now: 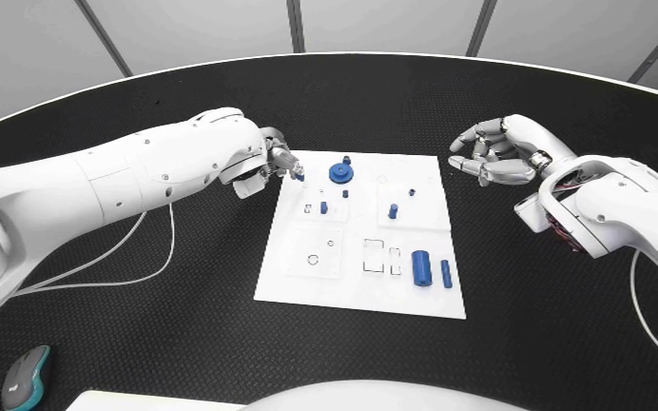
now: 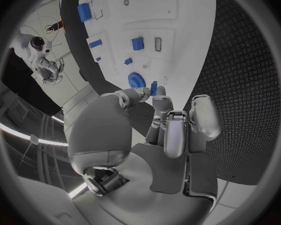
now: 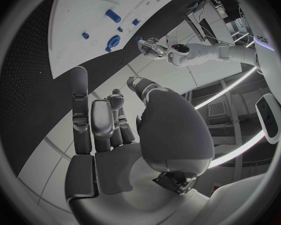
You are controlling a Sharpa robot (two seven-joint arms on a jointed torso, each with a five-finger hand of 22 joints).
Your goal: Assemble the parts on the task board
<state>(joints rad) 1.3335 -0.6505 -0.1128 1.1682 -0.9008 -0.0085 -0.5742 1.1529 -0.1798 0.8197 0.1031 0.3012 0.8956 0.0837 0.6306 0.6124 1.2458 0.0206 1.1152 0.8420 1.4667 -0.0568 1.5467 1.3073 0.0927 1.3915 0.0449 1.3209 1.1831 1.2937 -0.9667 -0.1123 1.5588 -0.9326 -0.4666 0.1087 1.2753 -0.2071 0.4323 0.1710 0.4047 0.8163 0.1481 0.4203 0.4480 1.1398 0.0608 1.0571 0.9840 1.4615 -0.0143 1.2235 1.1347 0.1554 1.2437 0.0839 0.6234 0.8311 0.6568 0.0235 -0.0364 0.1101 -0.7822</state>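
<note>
The white task board [image 1: 359,278] lies mid-table. On its far part stand a blue gear [image 1: 338,174] and small blue pegs [image 1: 323,207] [image 1: 394,210]; two blue cylinders [image 1: 421,267] lie near its right edge. My left hand [image 1: 267,164] hovers at the board's far left corner and pinches a small blue part [image 2: 153,87] between thumb and fingertip, next to the gear [image 2: 136,79]. My right hand [image 1: 500,156] hangs off the board's far right corner, fingers loosely bent and apart, holding nothing. The right wrist view shows the board [image 3: 84,10] and the gear [image 3: 112,42] beyond its fingers.
A thin white cable [image 1: 151,259] loops over the black table left of the board. A teal and grey device [image 1: 25,378] lies at the near left edge. The table's round rim [image 1: 412,55] curves behind both hands.
</note>
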